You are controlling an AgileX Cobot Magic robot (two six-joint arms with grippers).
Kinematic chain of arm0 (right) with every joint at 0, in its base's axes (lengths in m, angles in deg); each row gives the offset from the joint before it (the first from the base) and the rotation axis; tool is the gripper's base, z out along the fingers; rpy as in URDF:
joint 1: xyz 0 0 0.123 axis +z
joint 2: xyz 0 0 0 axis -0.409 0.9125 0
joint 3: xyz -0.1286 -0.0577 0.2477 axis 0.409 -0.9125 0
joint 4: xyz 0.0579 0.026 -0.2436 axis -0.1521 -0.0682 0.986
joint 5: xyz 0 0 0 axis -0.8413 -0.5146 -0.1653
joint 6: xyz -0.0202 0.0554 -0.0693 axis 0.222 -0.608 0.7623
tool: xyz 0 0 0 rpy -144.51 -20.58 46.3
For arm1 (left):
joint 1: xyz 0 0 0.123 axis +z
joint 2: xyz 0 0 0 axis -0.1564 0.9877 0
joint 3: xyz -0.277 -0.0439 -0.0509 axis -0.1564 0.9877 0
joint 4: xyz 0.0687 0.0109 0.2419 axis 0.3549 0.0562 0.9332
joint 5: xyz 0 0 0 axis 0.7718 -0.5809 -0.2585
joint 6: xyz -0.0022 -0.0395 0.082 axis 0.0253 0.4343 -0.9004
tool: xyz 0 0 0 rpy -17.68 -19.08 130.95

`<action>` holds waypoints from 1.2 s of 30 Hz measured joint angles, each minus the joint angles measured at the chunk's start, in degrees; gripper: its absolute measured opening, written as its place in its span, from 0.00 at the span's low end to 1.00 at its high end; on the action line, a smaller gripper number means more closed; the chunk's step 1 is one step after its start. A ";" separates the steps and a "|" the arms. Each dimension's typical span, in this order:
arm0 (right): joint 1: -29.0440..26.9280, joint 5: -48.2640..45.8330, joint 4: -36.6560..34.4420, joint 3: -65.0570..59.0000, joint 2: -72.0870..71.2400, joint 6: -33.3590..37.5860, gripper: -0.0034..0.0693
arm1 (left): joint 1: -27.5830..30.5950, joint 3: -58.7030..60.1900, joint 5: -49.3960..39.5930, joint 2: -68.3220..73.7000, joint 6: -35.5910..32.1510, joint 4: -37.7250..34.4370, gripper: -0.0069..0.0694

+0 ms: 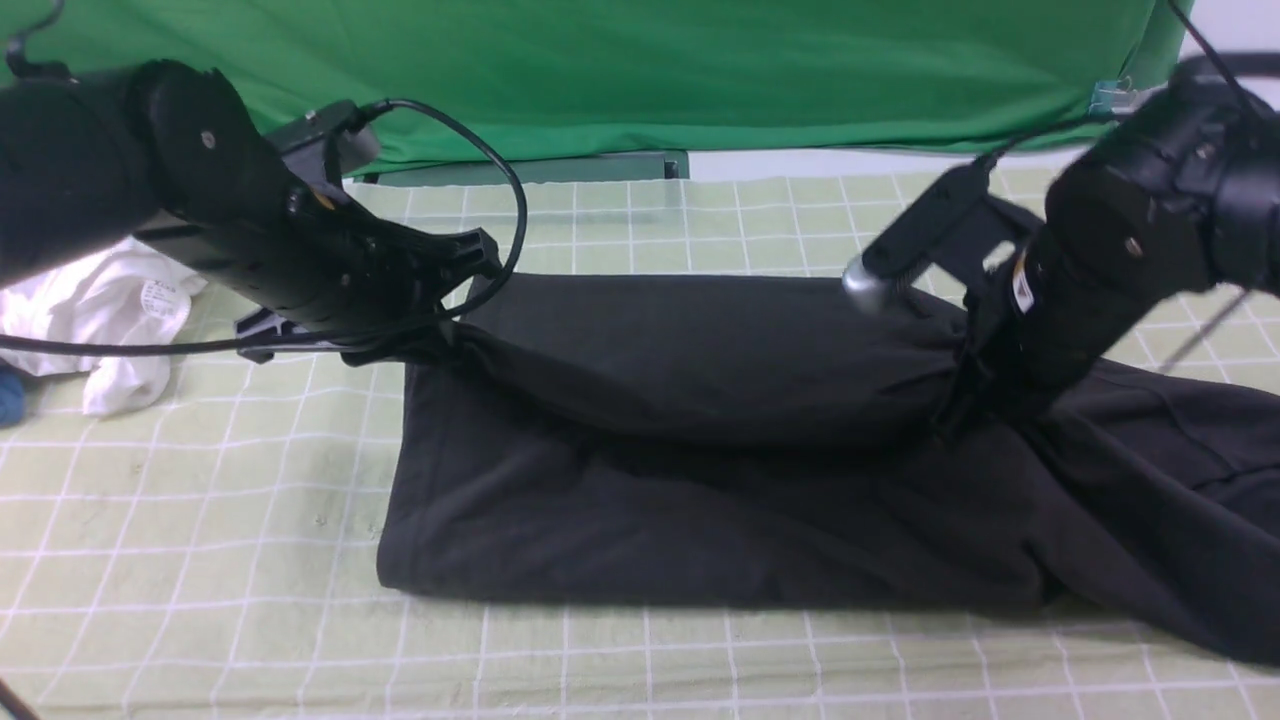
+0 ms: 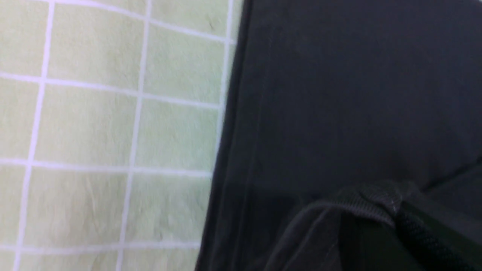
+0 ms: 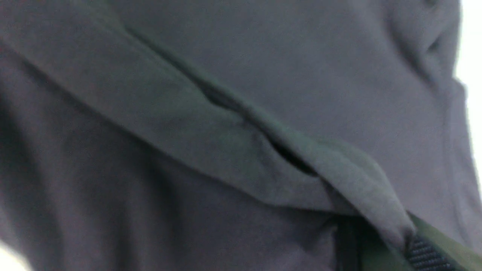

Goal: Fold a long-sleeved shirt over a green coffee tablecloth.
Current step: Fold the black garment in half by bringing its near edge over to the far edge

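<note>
One long-sleeved shirt (image 1: 700, 480), sagging between left claw (image 1: 448, 338) and right claw (image 1: 958, 395)

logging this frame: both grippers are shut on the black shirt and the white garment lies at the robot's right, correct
No: the front view shows the white garment at the robot's left. The left gripper and right gripper are shut on the black shirt.
</note>
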 joint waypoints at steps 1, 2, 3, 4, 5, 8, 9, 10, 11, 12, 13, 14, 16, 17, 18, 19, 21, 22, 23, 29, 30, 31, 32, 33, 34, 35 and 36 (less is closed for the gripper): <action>-0.59 0.04 0.05 1.00 0.96 0.00 0.11 | 0.33 0.00 0.97 0.75 -0.01 -0.43 0.13; -1.33 0.32 0.02 2.20 1.95 0.05 0.11 | 0.72 0.00 2.34 1.49 -0.06 -0.86 0.13; -2.01 0.69 0.02 3.35 2.99 0.11 0.11 | 1.03 -0.12 3.37 2.04 -0.32 -1.12 0.13; -2.60 1.15 0.02 4.44 3.87 0.23 0.11 | 1.44 -0.46 4.59 2.75 -0.76 -1.43 0.13; -2.81 1.36 0.02 4.88 4.31 0.45 0.11 | 1.50 -0.52 5.06 2.89 -0.76 -1.43 0.13; -4.45 2.80 0.07 8.58 8.75 1.86 0.11 | 1.89 -2.70 8.56 6.06 -1.53 -1.48 0.13; -4.78 3.05 0.07 9.28 9.76 2.09 0.11 | 1.89 -3.42 9.34 7.15 -1.53 -1.54 0.13; -5.11 3.16 0.07 10.00 10.77 2.24 0.11 | 1.89 -4.04 9.75 8.06 -1.53 -1.54 0.13; -5.58 3.29 0.00 11.10 12.23 2.77 0.11 | 1.89 -5.00 10.40 9.51 -1.53 -1.59 0.13; -5.92 3.41 0.00 11.80 13.14 2.91 0.11 | 1.89 -5.65 10.65 10.72 -1.53 -1.64 0.13; -6.30 3.51 0.00 12.63 14.20 3.06 0.11 | 1.89 -6.44 10.89 11.67 -1.53 -1.56 0.13; -6.40 3.57 0.00 12.77 14.38 3.08 0.11 | 1.89 -6.59 11.03 11.91 -1.53 -1.50 0.13; -7.28 4.81 -0.06 14.17 16.57 3.83 0.12 | 2.02 -8.27 11.41 14.55 -1.53 -1.29 0.13; -7.51 5.19 -0.06 14.39 17.04 4.27 0.12 | 2.01 -8.72 11.47 15.38 -1.53 -1.24 0.13; -7.73 5.87 -0.12 14.45 17.44 4.54 0.13 | 2.08 -9.09 11.46 16.09 -1.53 -1.04 0.13; -7.74 5.97 -0.12 14.45 17.60 4.55 0.13 | 2.08 -9.09 11.46 16.23 -1.53 -1.03 0.13; -8.04 7.65 -0.19 14.53 17.96 4.68 0.14 | 2.08 -9.57 12.16 17.57 -1.53 -0.40 0.13; -8.10 8.30 -0.19 14.59 18.07 4.77 0.14 | 2.21 -9.63 12.61 17.73 -1.53 -0.21 0.13; -8.14 8.99 -0.19 14.65 18.14 5.00 0.15 | 2.27 -9.63 12.82 17.76 -1.53 -0.15 0.13; -8.16 12.02 -0.07 14.77 18.20 6.74 0.16 | 2.89 -9.65 14.95 18.00 -1.53 0.05 0.13; -8.16 13.04 0.00 14.77 18.24 7.18 0.17 | 3.01 -9.73 15.35 18.20 -1.53 0.10 0.13; -8.21 13.72 0.00 14.77 18.32 7.24 0.19 | 3.01 -9.73 15.40 18.44 -1.53 0.10 0.13; -8.21 14.44 0.11 14.79 18.55 7.30 0.21 | 3.01 -9.73 15.40 18.66 -1.53 0.10 0.13; -8.21 14.62 0.13 14.86 18.64 7.30 0.21 | 3.01 -9.73 15.40 18.75 -1.53 0.12 0.13; -8.27 16.23 0.27 14.85 19.29 7.23 0.27 | 3.01 -9.77 15.40 19.05 -1.53 0.24 0.15; -8.31 17.25 0.31 14.85 19.66 7.03 0.31 | 3.01 -9.77 15.47 19.27 -1.53 0.24 0.17; -8.33 18.23 0.47 14.85 19.97 6.58 0.35 | 3.01 -9.77 15.59 19.35 -1.53 0.24 0.19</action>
